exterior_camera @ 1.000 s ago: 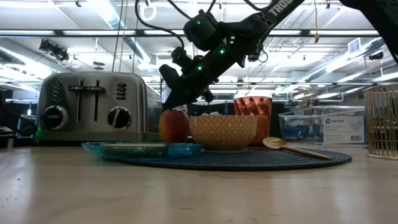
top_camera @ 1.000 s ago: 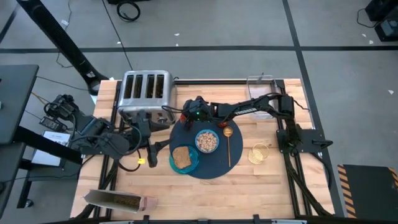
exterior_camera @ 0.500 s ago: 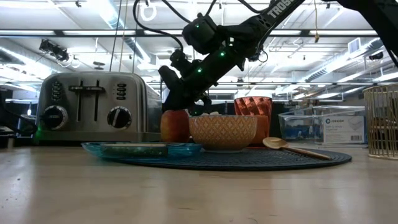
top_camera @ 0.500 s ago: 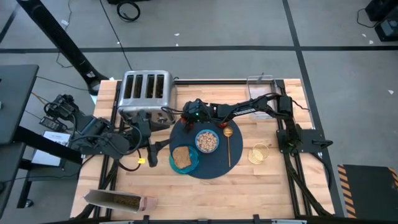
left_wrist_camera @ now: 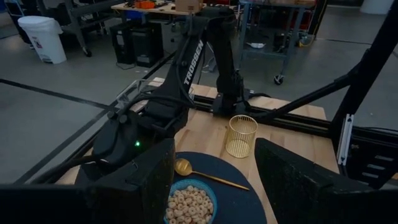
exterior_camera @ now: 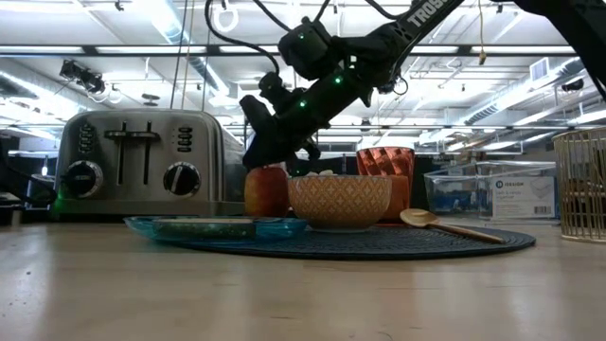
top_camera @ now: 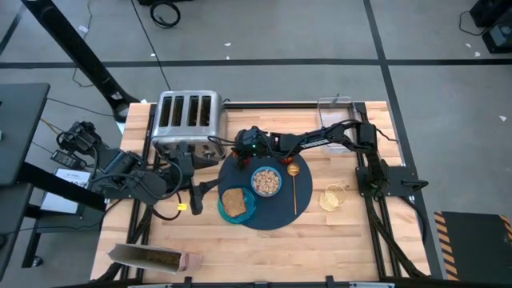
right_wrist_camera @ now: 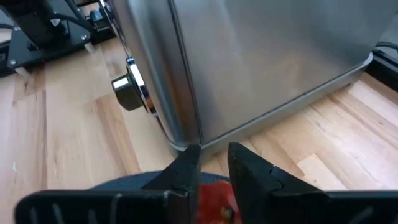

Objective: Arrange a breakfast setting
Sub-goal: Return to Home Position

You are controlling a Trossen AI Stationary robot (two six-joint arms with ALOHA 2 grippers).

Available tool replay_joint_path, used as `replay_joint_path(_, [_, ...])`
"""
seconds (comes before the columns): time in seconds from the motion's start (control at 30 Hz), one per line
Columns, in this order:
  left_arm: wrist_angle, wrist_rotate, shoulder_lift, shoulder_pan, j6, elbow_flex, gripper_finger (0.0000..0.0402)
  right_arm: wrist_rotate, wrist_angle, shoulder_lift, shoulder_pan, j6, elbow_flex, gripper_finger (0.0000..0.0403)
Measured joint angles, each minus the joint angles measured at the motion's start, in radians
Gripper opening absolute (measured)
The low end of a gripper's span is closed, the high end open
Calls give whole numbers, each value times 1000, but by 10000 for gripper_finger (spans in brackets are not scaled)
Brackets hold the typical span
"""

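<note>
Low view: toaster point(exterior_camera: 142, 161) (silver) beside red fruit point(exterior_camera: 267, 192), right gripper point(exterior_camera: 266, 158) above.

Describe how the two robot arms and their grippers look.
The left arm and right arm are dark, slim, jointed tubes. The right arm bears white TROSSEN lettering and small green lights near its wrist. The left gripper has two broad, black, rough-textured fingers; the right gripper has dark fingers too.

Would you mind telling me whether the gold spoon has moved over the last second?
No. The gold spoon lies where it did, on the mat just right of the cereal bowl.
</note>
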Motion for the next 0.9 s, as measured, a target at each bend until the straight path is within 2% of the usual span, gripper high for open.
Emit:
replay_joint_path(0.33, [0,0,0,0,0,0,228,0,-1,-44,0,-1,0,129])
replay_joint_path(0.9, [1,0,0,0,0,0,228,-13,-13,-292,-1,-75,0,131])
